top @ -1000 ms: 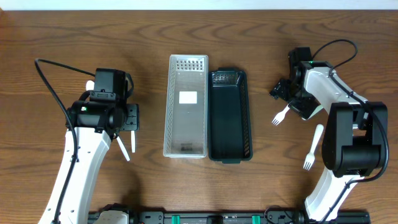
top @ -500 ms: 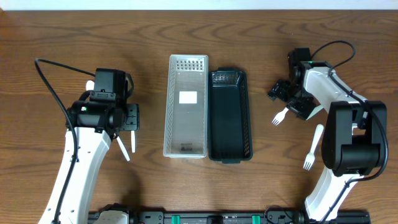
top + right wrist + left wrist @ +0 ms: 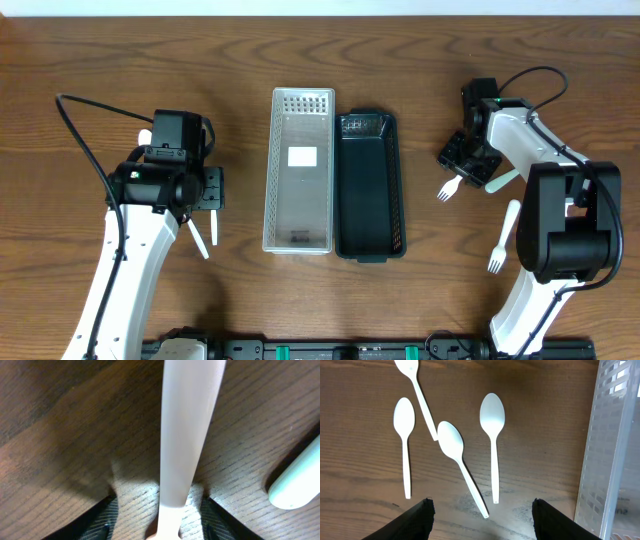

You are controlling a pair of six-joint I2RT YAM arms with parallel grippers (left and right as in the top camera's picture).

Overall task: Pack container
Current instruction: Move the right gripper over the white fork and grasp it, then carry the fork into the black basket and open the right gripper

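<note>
Only the right gripper (image 3: 159, 516) has shifted, settling over a fork (image 3: 186, 425). Left gripper (image 3: 480, 520) hangs open above four spoons (image 3: 492, 415). The clear basket (image 3: 300, 235) and black basket (image 3: 370, 250) sit empty at centre. The right gripper's fingers straddle the fork handle unclenched, so the pick appears under way; closing squarely comes next.

No legible text; white label (image 3: 302, 156) in clear bin (image 3: 271, 170) unreadable.

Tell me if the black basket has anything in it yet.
Empty: the overhead view shows only bare floor inside the black basket, no cutlery.
</note>
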